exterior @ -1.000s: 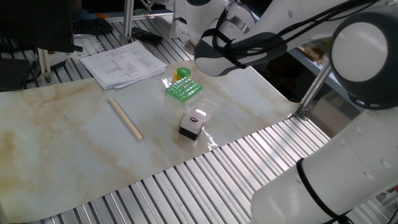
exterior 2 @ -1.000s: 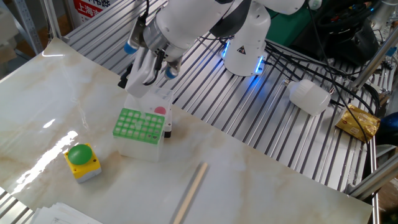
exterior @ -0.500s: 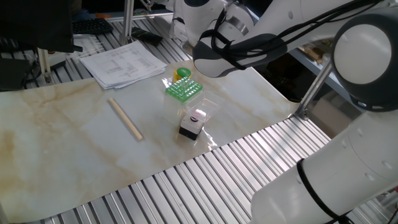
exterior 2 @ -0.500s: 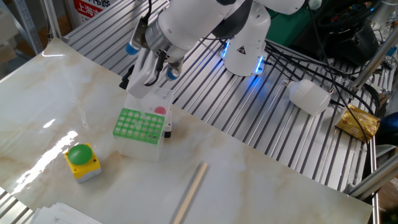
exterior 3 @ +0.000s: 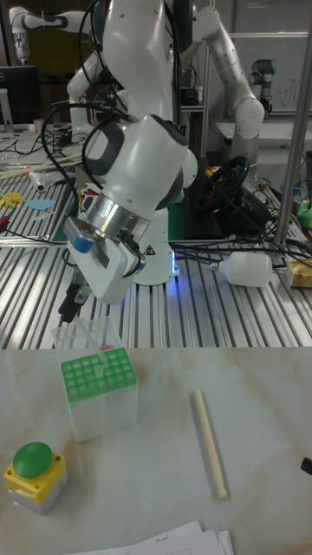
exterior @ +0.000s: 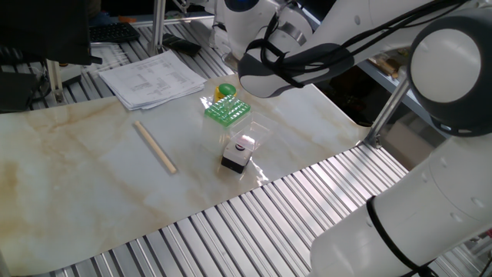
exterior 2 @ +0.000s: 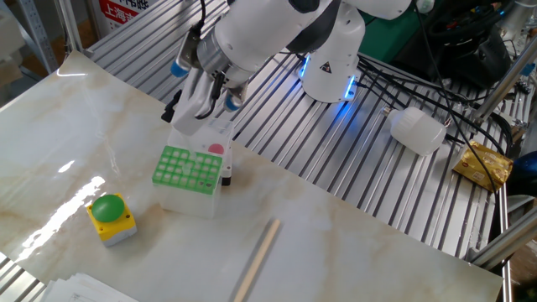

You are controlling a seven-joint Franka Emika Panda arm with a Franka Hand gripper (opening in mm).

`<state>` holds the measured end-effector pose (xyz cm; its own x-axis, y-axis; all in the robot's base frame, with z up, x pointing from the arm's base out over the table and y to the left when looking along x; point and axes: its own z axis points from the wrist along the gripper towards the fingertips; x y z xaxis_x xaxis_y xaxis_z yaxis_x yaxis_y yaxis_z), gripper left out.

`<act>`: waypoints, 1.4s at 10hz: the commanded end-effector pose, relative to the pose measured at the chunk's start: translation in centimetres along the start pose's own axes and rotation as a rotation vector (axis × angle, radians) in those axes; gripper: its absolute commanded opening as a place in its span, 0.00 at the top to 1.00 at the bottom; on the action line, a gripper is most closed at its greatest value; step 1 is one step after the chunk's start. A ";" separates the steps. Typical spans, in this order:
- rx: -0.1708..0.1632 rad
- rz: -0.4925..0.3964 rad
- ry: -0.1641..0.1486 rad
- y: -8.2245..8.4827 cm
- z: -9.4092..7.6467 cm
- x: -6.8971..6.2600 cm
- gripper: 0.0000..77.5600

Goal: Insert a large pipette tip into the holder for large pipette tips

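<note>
From the tall fixed view, the yellow box with a green button [exterior 3: 35, 473] is sitting nearest the camera on the marble tabletop [exterior 3: 260, 416], with the wooden stick [exterior 3: 209, 443] lying to its right, its long axis running roughly front to back. Behind the button box, the holder for large pipette tips [exterior 3: 98, 380] is standing upright on a pale translucent base, its green grid of holes facing straight up. The gripper [exterior 3: 80, 299] is hanging above and just behind the holder's far left corner, clear of the grid.

A clear box [exterior 3: 82, 333] is showing just behind the holder in this view, right under the gripper; its contents are too faint to make out. The other fixed view, looking from the same side, is showing the holder [exterior 2: 189, 169] square-on from above, with a small block with a pink round top [exterior 2: 216, 153] touching its far edge and the gripper [exterior 2: 172, 107] hovering beyond that edge. In one fixed view the arm's big white links are covering the gripper entirely, while the holder [exterior: 227, 110], the button box [exterior: 225, 91] behind it, the stick [exterior: 155, 146] and a stack of printed papers [exterior: 150, 78] farther back are all visible.

The fingers are nearly together, most likely with a pipette tip held between them.
</note>
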<state>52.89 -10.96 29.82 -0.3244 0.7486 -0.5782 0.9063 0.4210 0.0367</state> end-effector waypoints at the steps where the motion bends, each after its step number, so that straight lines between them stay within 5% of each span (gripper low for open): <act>1: -0.005 0.024 -0.010 0.3 0.3 0.3 0.98; 7: -0.001 0.057 -0.019 0.5 0.8 0.9 0.98; 14: -0.009 0.097 0.007 0.6 0.1 1.5 0.98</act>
<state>52.99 -9.90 28.64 -0.2475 0.7828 -0.5709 0.9297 0.3578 0.0876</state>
